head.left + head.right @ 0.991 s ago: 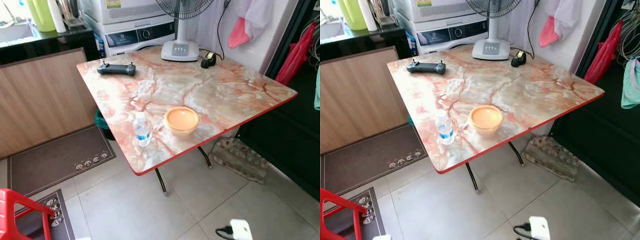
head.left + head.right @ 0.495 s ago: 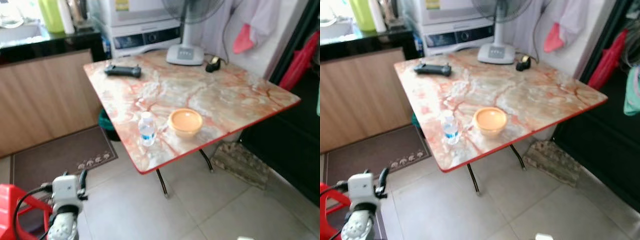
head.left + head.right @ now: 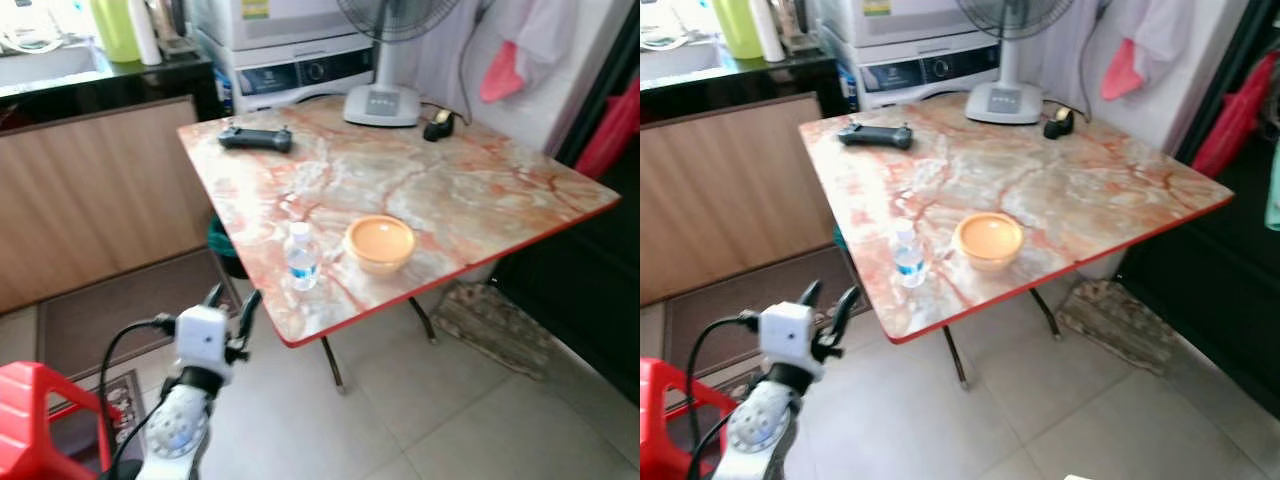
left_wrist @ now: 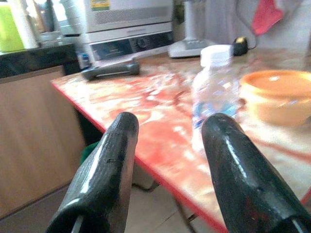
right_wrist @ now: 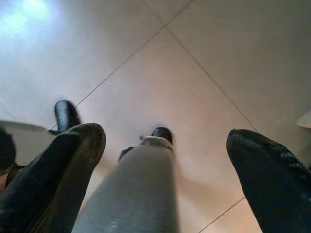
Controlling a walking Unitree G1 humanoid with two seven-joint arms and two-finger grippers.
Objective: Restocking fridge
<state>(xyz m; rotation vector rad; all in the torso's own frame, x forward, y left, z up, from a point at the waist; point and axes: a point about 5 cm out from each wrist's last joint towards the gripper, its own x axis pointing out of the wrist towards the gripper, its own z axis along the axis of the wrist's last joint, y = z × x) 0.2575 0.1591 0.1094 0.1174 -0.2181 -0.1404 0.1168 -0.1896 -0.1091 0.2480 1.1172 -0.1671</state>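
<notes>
— Where is the water bottle?
— The water bottle (image 3: 301,256) stands upright near the front edge of the marbled surface (image 3: 480,190), just beside an orange bowl (image 3: 380,243).
— And the left gripper (image 3: 232,306)?
— Raised in front of the surface's near corner, below its edge, fingers (image 4: 109,167) spread apart and grasping nothing; its wrist view looks across the surface at the bottle.
— The right gripper (image 5: 165,145)?
— Released too, fingers wide, pointing down at the tiled floor (image 5: 204,58).
— What else sits on the surface?
— A dark controller (image 3: 256,138) at the far left, a fan base (image 3: 381,103) at the back.
</notes>
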